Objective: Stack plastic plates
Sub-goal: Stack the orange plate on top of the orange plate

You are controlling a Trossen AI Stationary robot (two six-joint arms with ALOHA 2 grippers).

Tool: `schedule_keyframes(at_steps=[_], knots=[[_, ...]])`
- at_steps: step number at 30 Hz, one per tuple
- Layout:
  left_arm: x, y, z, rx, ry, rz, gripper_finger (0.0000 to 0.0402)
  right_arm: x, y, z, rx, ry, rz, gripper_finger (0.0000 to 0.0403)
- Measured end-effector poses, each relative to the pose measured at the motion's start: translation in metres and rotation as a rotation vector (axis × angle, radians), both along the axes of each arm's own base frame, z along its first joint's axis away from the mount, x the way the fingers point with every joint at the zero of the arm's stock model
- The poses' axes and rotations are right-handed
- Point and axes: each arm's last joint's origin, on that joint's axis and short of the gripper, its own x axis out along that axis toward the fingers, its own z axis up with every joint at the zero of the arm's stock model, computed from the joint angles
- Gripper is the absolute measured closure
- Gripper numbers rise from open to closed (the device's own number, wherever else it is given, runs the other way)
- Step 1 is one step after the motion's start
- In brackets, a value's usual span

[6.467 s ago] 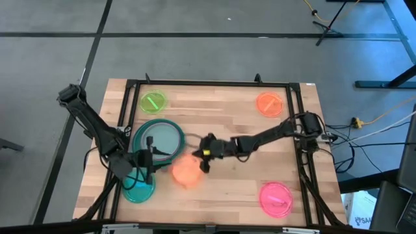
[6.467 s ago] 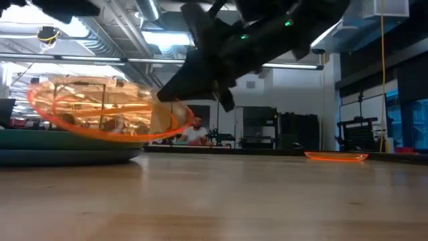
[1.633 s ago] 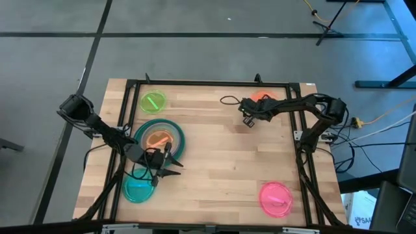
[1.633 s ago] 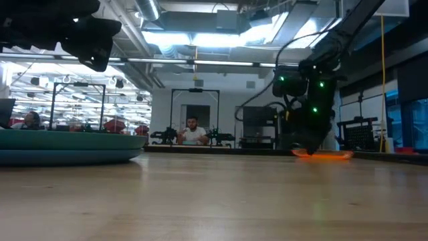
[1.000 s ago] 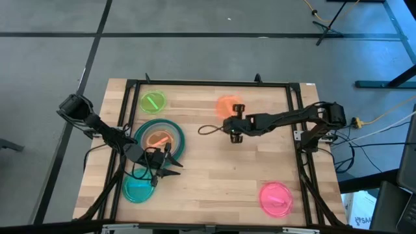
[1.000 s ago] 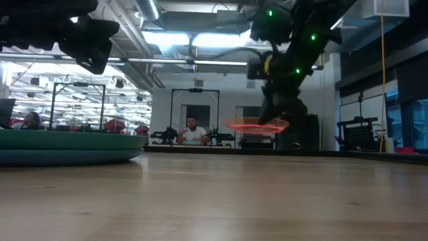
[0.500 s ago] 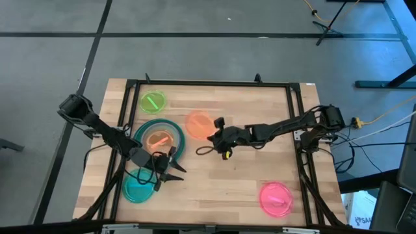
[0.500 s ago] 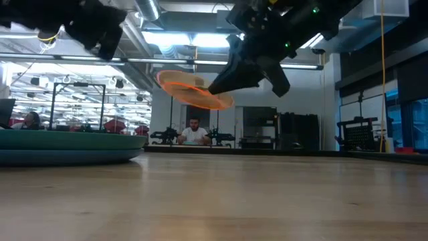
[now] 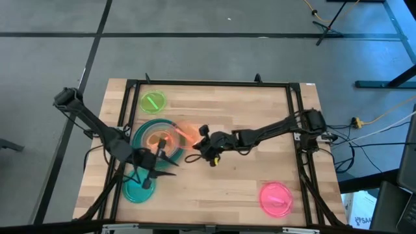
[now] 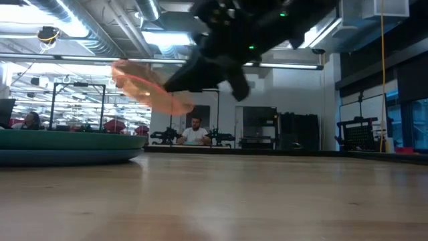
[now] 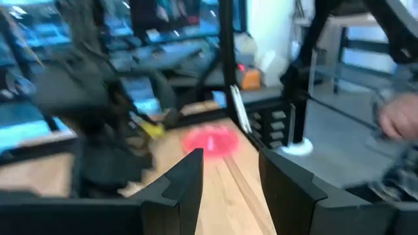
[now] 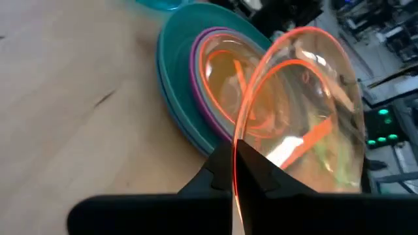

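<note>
My right gripper (image 9: 198, 139) is shut on a small translucent orange plate (image 9: 182, 133) and holds it in the air beside the stack's right edge. The stack (image 9: 158, 138) is made of large teal plates (image 12: 175, 77) with a smaller magenta-rimmed plate on them, and another orange plate (image 12: 230, 78) lies on top. In the low view the held orange plate (image 10: 148, 86) is tilted, above and right of the stack (image 10: 67, 148). My left gripper (image 9: 169, 165) is open, just near of the stack. The lime plate (image 9: 153, 101), cyan plate (image 9: 137, 189) and pink plate (image 9: 276, 198) lie flat on the table. My right gripper pinches the orange plate's rim (image 12: 235, 151) between its two fingers, at the edge nearest the wrist. The fingers come from the table's right, slanting down. The plate is lifted clear and tilted, its far edge raised (image 10: 124, 67) toward the stack.
A black frame rail (image 9: 208, 83) runs round the tabletop. Bare wood (image 9: 227, 175) lies between the stack and the pink plate (image 11: 210, 139). A person (image 10: 194, 132) sits in the room beyond the table.
My right gripper has carried the orange plate from the table's far right toward the left and near edges, up beside the stack. The plate has risen and gone from about level to tilted. My left gripper has stayed near the stack, still open.
</note>
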Motion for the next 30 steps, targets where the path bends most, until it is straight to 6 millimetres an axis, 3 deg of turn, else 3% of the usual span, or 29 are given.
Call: schedule_keyframes(at_steps=[5, 14, 21, 30], knots=[[-0.014, 0.008, 0.012, -0.018, -0.065, 0.030, 0.0261, 0.035, 0.006, -0.002, 0.013, -0.014, 0.024, 0.0402], [-0.018, 0.006, 0.009, -0.010, -0.054, 0.016, 0.0261, 0.085, 0.014, -0.015, 0.066, -0.068, 0.103, 0.0402], [-0.017, 0.006, 0.009, -0.011, -0.054, 0.019, 0.0261, 0.103, 0.006, -0.039, 0.069, -0.045, 0.084, 0.0402], [-0.017, 0.006, 0.009, -0.011, -0.053, 0.019, 0.0261, 0.106, 0.001, -0.045, 0.179, -0.064, 0.013, 0.0392]])
